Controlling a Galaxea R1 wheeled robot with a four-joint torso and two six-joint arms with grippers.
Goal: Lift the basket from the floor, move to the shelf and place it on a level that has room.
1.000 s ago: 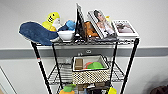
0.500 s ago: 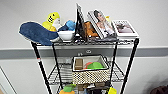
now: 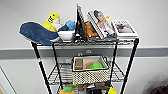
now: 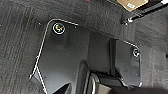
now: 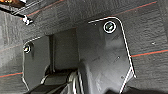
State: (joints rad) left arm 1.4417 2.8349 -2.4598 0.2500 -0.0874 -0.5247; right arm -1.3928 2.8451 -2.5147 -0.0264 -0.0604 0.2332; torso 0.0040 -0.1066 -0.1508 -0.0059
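The basket [image 3: 90, 72], cream woven with a white lining, stands on the level [image 3: 60, 73], the grey wire tier second from the top of the shelf [image 3: 40, 65]. It sits toward the tier's front and middle, and nothing grips it. Inside it lie a brown block, something orange and something green. The floor [image 4: 20, 37] of dark carpet appears in the left wrist view, and the floor [image 5: 150, 30] in the right wrist view has thin red lines. A dark rounded part of each arm lies over the robot's plate in both wrist views.
The top tier carries a blue plush whale [image 3: 37, 32], a yellow plush toy [image 3: 52, 20], a white bowl [image 3: 66, 35] and books [image 3: 102, 25]. More toys sit on the tier below the basket. A rack foot [image 4: 125, 20] stands on the carpet near a tan box [image 4: 131, 3]. A pale wall is behind.
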